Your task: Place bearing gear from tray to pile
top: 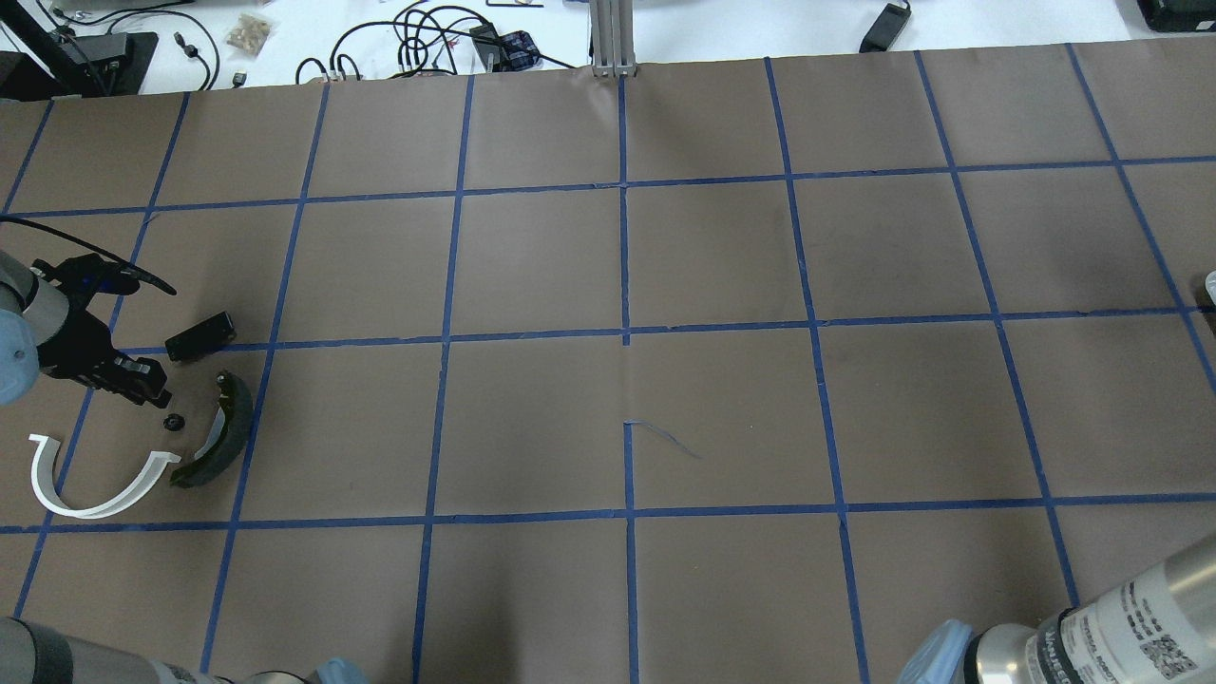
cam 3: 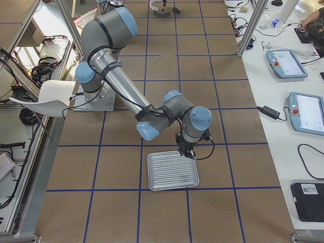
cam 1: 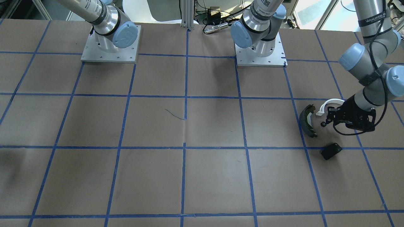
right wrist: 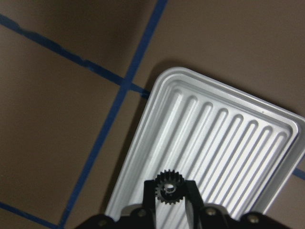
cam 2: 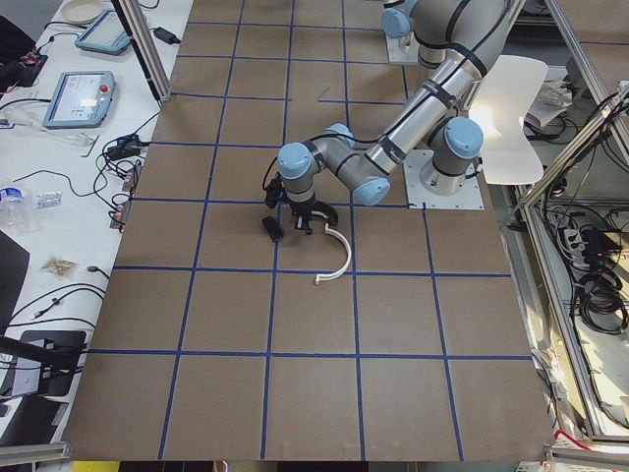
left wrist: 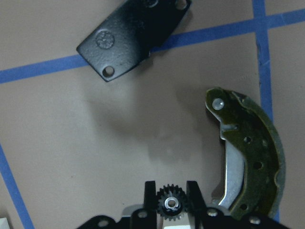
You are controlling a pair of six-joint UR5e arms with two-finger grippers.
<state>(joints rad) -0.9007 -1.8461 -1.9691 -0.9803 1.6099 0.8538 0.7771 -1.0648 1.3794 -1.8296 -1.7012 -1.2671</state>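
Fingers (right wrist: 169,206) around flat-facing bearing gear (right wrist: 168,187).

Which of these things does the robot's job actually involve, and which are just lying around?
Part of the job:
- bearing gear between the left fingers
- second gear between the right fingers
- tray
- the pile: brake shoe, white arc, black plate

Just lying about:
- cables
- control tablets
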